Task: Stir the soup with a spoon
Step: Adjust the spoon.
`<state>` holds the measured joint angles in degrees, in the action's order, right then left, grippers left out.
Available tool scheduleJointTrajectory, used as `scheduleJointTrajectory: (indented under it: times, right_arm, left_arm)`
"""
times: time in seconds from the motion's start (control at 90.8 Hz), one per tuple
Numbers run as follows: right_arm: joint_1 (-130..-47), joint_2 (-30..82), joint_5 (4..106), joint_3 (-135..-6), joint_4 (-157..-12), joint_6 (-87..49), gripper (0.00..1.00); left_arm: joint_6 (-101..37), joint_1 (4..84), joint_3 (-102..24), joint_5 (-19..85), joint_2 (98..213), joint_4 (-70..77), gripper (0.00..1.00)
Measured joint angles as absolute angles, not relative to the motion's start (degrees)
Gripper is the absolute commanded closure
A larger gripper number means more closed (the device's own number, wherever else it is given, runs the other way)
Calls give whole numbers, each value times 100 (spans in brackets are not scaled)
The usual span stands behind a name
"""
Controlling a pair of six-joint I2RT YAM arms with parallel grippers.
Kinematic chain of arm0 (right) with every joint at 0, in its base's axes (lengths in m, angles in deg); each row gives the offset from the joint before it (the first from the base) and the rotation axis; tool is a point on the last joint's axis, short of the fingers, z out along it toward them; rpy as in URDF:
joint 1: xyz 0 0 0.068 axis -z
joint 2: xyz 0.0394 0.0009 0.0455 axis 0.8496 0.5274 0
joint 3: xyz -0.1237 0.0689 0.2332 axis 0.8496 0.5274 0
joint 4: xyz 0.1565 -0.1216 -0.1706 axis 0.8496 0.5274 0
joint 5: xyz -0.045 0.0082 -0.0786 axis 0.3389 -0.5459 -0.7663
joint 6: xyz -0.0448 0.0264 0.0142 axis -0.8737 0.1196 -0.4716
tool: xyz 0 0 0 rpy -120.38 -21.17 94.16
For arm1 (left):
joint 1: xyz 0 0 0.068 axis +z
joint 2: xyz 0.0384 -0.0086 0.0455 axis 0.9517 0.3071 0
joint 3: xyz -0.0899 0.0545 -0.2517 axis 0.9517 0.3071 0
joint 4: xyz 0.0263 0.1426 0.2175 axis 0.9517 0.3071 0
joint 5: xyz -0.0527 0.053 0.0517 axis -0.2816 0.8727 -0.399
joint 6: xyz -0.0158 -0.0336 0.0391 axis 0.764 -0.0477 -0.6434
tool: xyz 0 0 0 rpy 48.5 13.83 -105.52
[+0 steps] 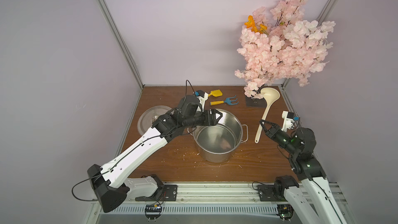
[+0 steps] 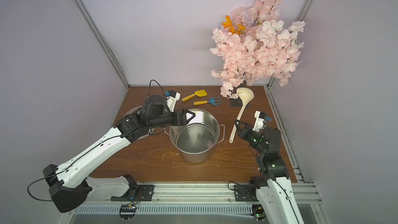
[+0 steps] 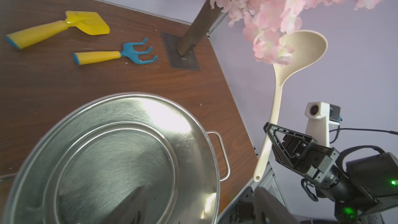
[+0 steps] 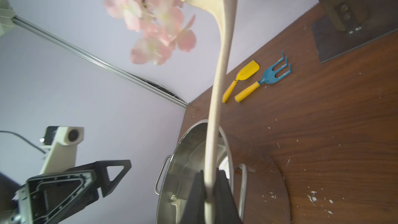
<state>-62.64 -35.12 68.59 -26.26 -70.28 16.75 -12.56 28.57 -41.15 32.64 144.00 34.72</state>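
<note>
- The right gripper (image 1: pixel 262 124) is clamped tight on the lower handle of the spoon (image 1: pixel 266 110), a cream ladle held clear of the table (image 1: pixel 172 164). Its bowl is uppermost and the handle's end hangs below the fingers.
- The ladle's bowl reaches the lowest pink flowers of the blossom tree (image 1: pixel 284 46); whether it touches them I cannot tell.
- The spoon hangs to the right of the pot (image 1: pixel 215 156), near its side handle but apart from it — not over the opening.
- The left gripper (image 1: pixel 219 116) hovers over the pot's far-left rim, jaws spread wide and holding nothing.
- The pot stands upright mid-table, uncovered. Its inside is shiny, reflective steel, and no liquid can be made out.
- The lid (image 1: pixel 148 117) lies flat on the table left of the pot, partly under the left arm.
- A yellow shovel (image 1: pixel 215 93) and a blue rake (image 1: pixel 226 101) lie side by side at the back of the table.
</note>
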Motion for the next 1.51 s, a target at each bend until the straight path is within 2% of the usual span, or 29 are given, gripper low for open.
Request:
scheduleJointTrajectory:
  times: [0.198, 0.462, 0.594, 0.749, 0.848, 1.035, 1.134, 1.376, 1.508]
  right_arm:
    - [-6264, -3936, 7090, -2641, -7315, 1961, 100]
    - [-6478, -2911, 8056, -3356, -8038, 1839, 100]
    - [-6885, -2332, 8463, -3935, -8368, 1666, 100]
    - [-7934, -1741, 8553, -4245, -8709, 1526, 100]
    - [-8649, -1285, 8413, -4449, -8720, 1362, 100]
    - [-9313, -666, 8308, -4560, -8932, 1227, 100]
    - [-9475, -469, 8275, -4560, -9072, 1227, 100]
    - [-9652, -231, 8231, -4562, -9310, 1271, 100]
    - [-9658, -148, 8247, -4586, -9450, 1327, 100]
  left_arm:
    - [-1253, 2734, -4115, 2951, 14525, 3111, 20]
    - [-1118, 2654, -4082, 2503, 14566, 2220, 22]
    - [-1037, 2651, -3978, 2357, 14516, 1695, 23]
    - [-921, 2649, -3739, 2285, 14431, 1140, 24]
    - [-792, 2656, -3468, 2287, 14262, 823, 28]
    - [-434, 2914, -2966, 2267, 13795, 360, 38]
    - [-298, 3062, -2708, 2280, 13530, 220, 43]
    - [-99, 3128, -2513, 2298, 13320, -10, 68]
    - [-21, 3143, -2461, 2285, 13331, -91, 74]
